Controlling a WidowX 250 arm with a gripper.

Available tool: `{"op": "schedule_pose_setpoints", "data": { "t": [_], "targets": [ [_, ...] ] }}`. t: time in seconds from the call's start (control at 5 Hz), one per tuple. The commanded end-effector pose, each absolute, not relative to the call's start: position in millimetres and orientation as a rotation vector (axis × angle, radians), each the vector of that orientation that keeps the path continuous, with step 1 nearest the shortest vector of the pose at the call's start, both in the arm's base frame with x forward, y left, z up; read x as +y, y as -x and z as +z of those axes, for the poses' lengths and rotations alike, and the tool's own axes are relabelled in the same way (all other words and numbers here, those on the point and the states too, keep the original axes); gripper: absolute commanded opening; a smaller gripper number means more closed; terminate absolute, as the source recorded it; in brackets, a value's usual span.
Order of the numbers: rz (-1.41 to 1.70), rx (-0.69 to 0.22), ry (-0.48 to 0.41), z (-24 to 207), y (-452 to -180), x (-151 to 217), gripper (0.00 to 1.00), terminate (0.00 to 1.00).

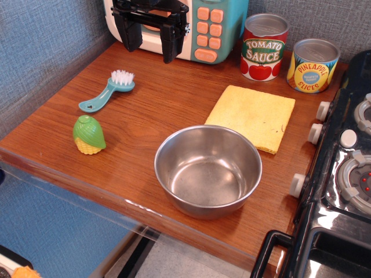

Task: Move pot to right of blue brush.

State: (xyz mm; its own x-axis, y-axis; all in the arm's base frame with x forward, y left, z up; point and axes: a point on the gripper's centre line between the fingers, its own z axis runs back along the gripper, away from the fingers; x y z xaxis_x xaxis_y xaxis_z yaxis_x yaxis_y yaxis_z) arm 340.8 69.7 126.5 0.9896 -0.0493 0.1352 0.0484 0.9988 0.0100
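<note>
Wooden surface, brown, set between a blue textured wall and a black toy stove along its right side. Pot: round, shiny steel, upright and vacant inside, standing near the front edge, right of centre, its rim just beside the near corner of a yellow cloth that lies flat behind it. Blue brush: teal handle, white bristles pointing toward the back, lying at the left, well apart from the pot. Toy corn: green husk over yellow kernels, just in front of the brush handle. Tomato sauce can and pineapple slices can: upright, side by side at the back right. Toy microwave: white and teal with orange buttons, at the back centre. Pincer: black, raised before the microwave, fingers parted and released, grasping nothing, well apart from pot and brush.
</note>
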Motion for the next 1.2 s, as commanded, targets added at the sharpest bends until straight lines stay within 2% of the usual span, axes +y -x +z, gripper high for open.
{"op": "schedule_pose_setpoints", "data": {
  "t": [0.0,0.4,0.6,1.0],
  "targets": [
    [-0.049,-0.136,-0.007,126.5,-340.8,69.7,1.0,0.0],
    [-0.127,-0.204,0.045,135.9,-308.6,49.1,1.0,0.0],
    [-0.171,-0.193,0.045,129.4,-289.1,36.7,1.0,0.0],
    [-0.203,-0.149,0.035,84.6,-272.1,12.3,1.0,0.0]
  ]
}}
